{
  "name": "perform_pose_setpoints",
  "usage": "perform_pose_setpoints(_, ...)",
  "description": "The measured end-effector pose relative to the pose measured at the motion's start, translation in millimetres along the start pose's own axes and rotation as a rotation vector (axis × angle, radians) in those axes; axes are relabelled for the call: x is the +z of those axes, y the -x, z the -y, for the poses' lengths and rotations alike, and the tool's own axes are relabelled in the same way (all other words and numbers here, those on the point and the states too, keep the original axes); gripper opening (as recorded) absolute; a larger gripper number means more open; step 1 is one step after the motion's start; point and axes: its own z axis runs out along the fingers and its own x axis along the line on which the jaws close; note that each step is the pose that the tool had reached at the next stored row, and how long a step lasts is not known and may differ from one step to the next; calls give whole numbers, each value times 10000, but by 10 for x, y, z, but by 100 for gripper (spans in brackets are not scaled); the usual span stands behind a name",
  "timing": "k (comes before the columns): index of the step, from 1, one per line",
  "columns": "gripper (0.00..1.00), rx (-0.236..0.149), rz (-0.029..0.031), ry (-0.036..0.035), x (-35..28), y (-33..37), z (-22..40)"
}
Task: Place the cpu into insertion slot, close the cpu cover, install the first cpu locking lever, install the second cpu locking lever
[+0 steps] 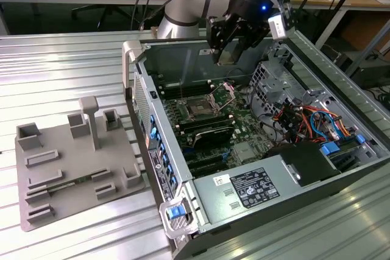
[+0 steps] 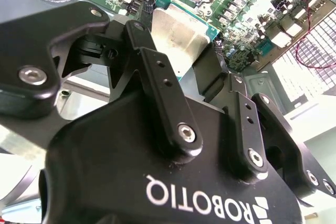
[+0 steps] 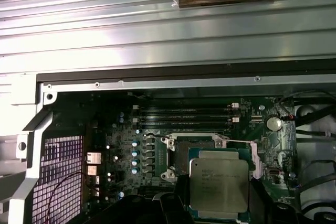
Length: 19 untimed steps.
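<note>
Jaws clamped on the cpu at its edges — aloft over the computer case, well apart from the open insertion slot.

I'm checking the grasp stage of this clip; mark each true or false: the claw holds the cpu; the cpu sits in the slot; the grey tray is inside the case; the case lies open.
1. The claw holds the cpu. True.
2. The cpu sits in the slot. False: the slot's dark centre is bare, and the cpu hangs above the board in the claw.
3. The grey tray is inside the case. False: it lies on the table, to the exterior view's left of the case.
4. The case lies open, showing the board. True.
</note>
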Motion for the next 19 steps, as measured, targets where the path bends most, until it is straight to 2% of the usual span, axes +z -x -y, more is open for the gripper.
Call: perform_pose_setpoints(19,55,0,0,-1,47,1,8)
